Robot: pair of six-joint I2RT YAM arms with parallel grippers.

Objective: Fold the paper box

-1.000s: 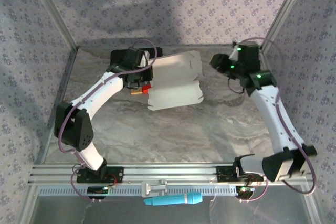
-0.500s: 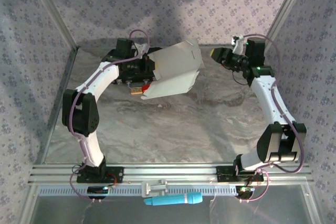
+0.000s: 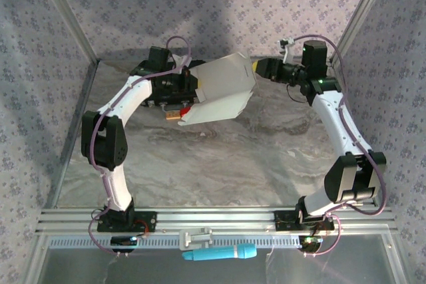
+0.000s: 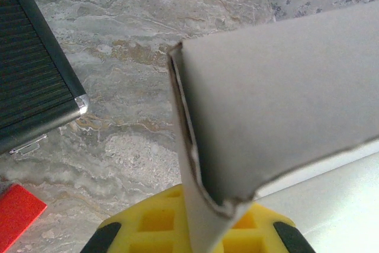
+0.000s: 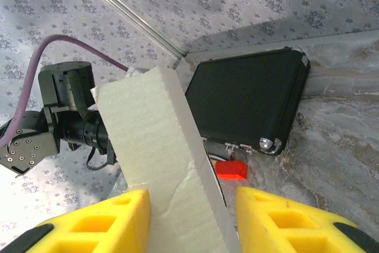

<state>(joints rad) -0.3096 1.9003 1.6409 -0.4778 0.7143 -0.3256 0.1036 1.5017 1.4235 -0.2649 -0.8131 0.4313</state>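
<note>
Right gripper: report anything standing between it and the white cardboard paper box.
Nothing visible does. The right gripper has its jaws open astride an edge of the thin white cardboard paper box, which the left gripper holds at the opposite side. The black rectangular case and small red block lie beyond the box.

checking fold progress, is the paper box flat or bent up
Bent up: the paper box is creased into two angled panels in the left gripper.

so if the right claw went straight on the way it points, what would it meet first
The paper box, probably: its edge stands between the open jaws of the right claw.
</note>
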